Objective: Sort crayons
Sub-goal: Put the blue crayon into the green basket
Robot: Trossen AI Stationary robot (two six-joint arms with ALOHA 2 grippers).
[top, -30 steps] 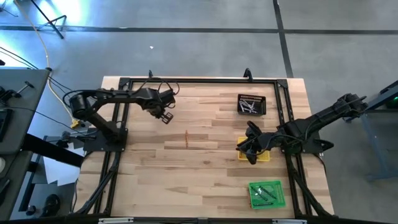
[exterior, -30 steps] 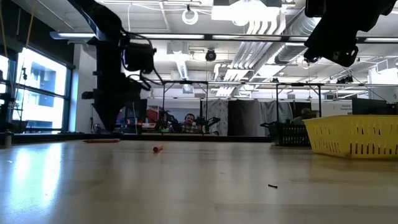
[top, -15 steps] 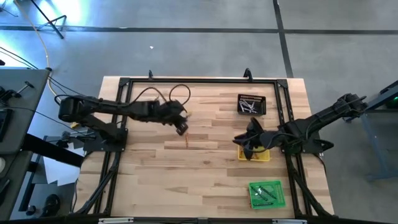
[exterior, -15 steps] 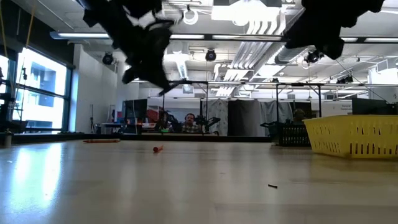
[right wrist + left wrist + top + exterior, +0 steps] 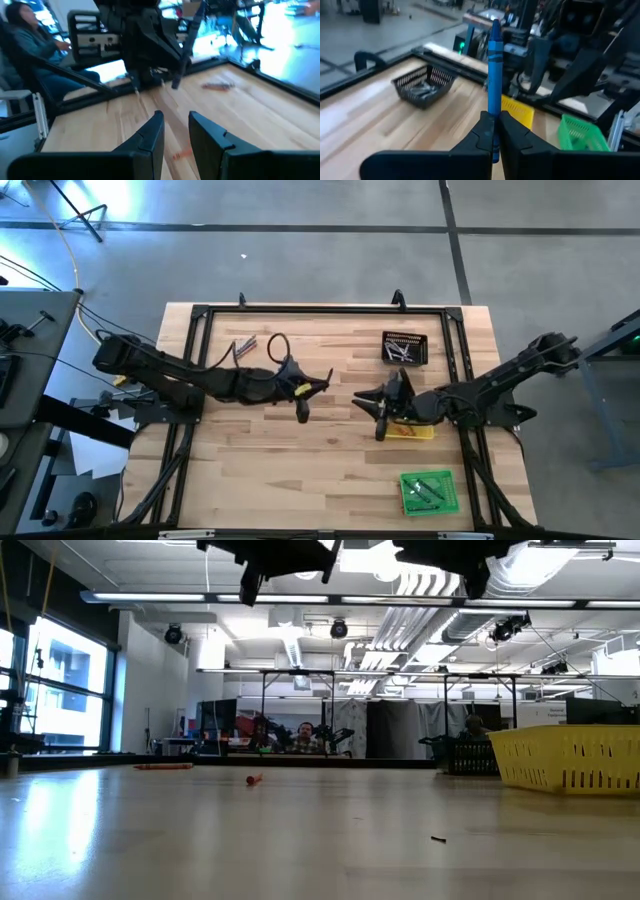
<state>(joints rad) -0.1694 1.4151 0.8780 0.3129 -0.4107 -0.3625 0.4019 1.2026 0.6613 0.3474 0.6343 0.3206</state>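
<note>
Two grippers meet over mid-table (image 5: 330, 450): we see the left gripper (image 5: 494, 131) pinched on a blue crayon (image 5: 494, 65) held upright, the right gripper (image 5: 176, 131) parted and empty. An orange-red crayon (image 5: 254, 779), perhaps, lies below.

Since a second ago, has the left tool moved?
Yes. In the high view the left tool swung from near the table's far-left rail toward the centre, nearer the yellow tray.

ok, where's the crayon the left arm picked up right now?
The crayon is pinched upright in the left gripper, held above mid-table in the high view, pointing up near the right gripper beside the yellow tray.
</note>
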